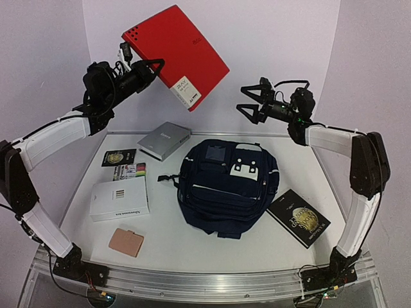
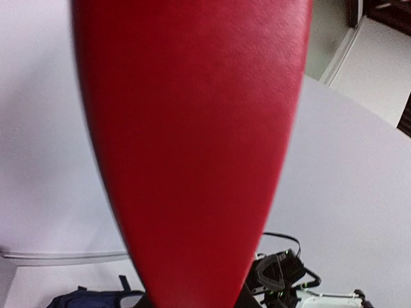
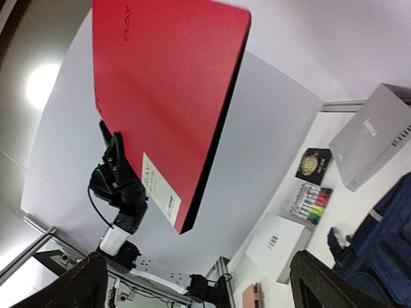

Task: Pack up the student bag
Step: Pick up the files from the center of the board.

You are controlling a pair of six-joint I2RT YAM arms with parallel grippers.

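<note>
**Student bag (image 1: pixel 228 186) lies flat as red notebook (image 1: pixel 176 51) hangs overhead**

The student bag rests at the centre of the surface (image 1: pixel 192 247), its zips apparently shut. The left gripper (image 1: pixel 153 68) clamps one edge of the red notebook high above the far left corner, seemingly keeping it clear until the bag is opened. The right gripper (image 1: pixel 249 102) hovers empty over the far right edge, jaws wide, well placed to open it.

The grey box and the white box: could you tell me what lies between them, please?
In the top view, a marker pack lies between the grey box and the white box, a black card beside it.
</note>
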